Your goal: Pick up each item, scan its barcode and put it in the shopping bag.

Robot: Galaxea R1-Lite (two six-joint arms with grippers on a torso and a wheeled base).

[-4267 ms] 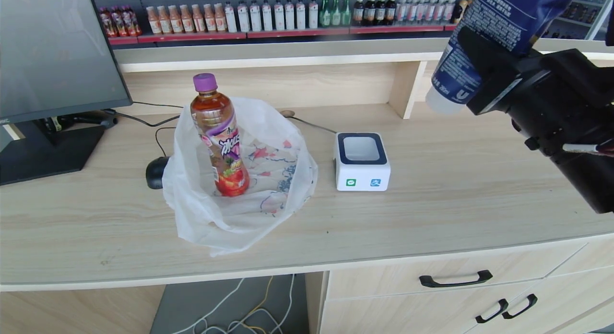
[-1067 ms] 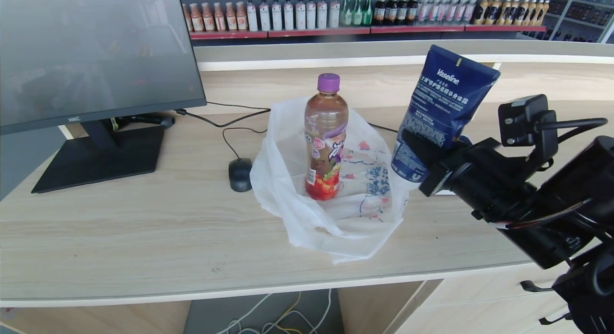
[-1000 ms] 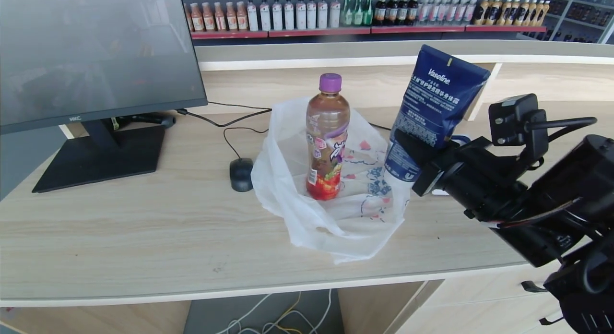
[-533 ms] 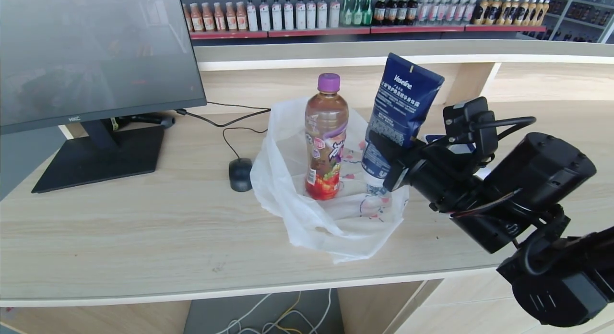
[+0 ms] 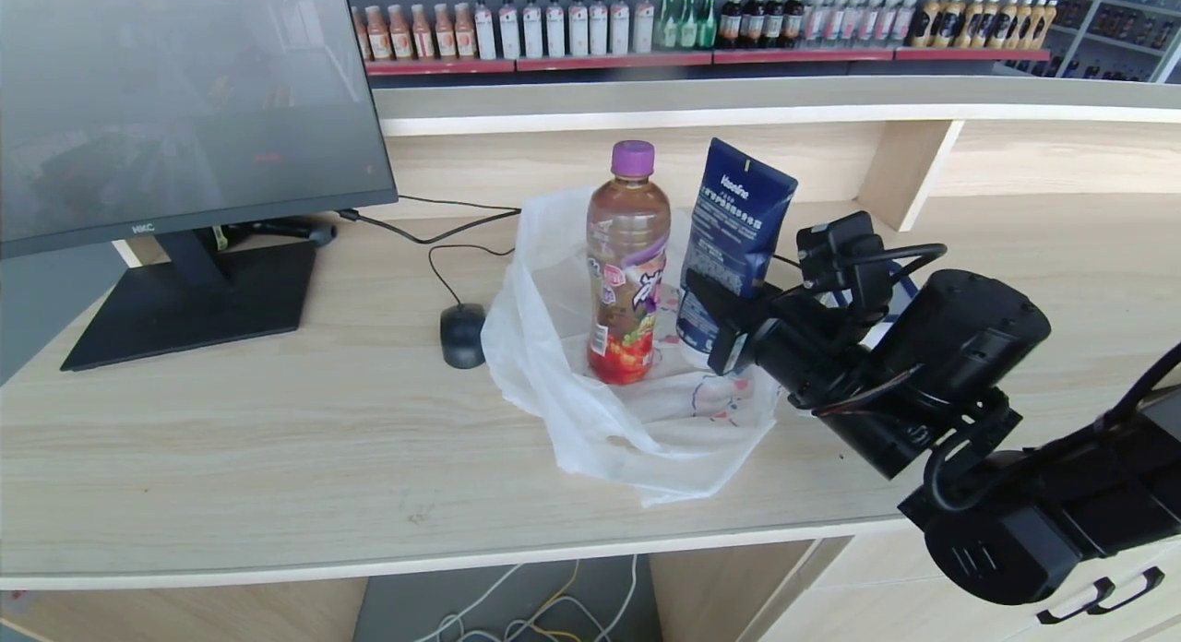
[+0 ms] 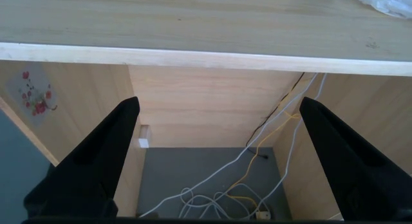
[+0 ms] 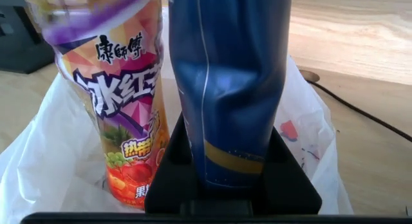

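Observation:
A dark blue tube (image 5: 735, 231) stands cap end down in the white shopping bag (image 5: 646, 421), with my right gripper (image 5: 721, 326) shut on its lower part. A tea bottle with a purple cap (image 5: 627, 264) stands upright in the bag, just left of the tube. In the right wrist view the blue tube (image 7: 228, 89) sits between the jaws of the right gripper (image 7: 232, 179), with the bottle (image 7: 112, 102) close beside it and the bag (image 7: 309, 140) around both. My left gripper (image 6: 219, 159) hangs open below the counter's front edge.
A monitor (image 5: 175, 98) on a black stand is at the back left. A black mouse (image 5: 461, 335) and its cable lie left of the bag. A raised wooden ledge (image 5: 646, 116) runs behind. Loose cables (image 6: 257, 179) hang under the counter.
My right arm has carried the blue tube left and down, from above the counter's right side into the bag beside the bottle. The bottle and bag have stayed put.

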